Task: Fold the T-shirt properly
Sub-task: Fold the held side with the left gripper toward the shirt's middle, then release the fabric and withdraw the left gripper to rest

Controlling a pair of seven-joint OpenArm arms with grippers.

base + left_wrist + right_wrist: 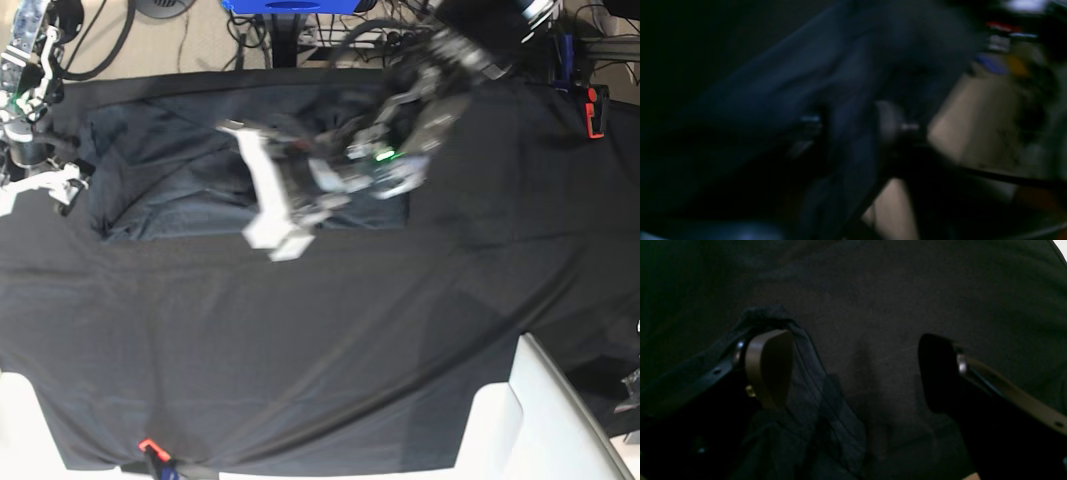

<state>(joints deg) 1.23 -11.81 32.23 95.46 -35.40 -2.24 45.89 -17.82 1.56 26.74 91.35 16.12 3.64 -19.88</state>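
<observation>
T-shirt (170,165) lies on black-covered tabletop (330,340), far side. Left gripper (853,128) closing on a fold of T-shirt fabric, view blurred. Right gripper (857,373) released, jaws wide, shirt edge beneath one finger (768,366).

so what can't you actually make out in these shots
- Left wrist view: motion blur smears the left gripper and the T-shirt; exact grip unclear.
- Base view: the left arm hides the T-shirt's middle; the right gripper sits small at the frame edge.
- Right wrist view: dim, but shirt edge can be told from the black cloth.
</observation>
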